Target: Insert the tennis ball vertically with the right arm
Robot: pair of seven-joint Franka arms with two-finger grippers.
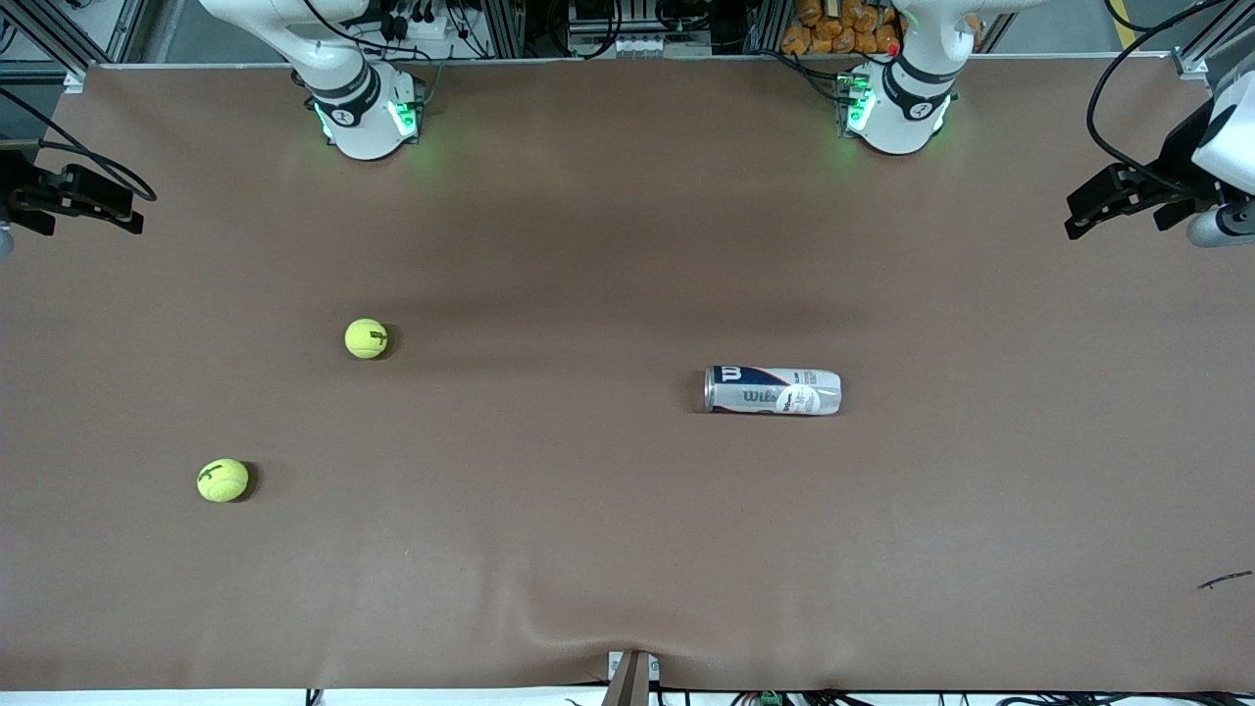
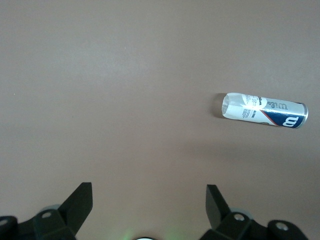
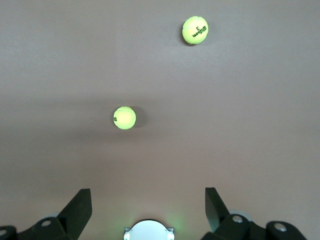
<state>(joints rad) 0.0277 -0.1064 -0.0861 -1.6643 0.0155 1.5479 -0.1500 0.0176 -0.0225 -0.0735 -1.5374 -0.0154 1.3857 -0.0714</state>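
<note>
Two yellow tennis balls lie on the brown table toward the right arm's end: one and another nearer to the front camera. A silver and blue Wilson ball can lies on its side toward the left arm's end; it also shows in the left wrist view. My right gripper is open and empty, high over the table near its own base. My left gripper is open and empty, high over the table near its base. Both grippers show in the front view.
The two white arm bases stand along the table's edge farthest from the front camera. Black grippers reach in at both ends of the table. The brown cover wrinkles at the near edge.
</note>
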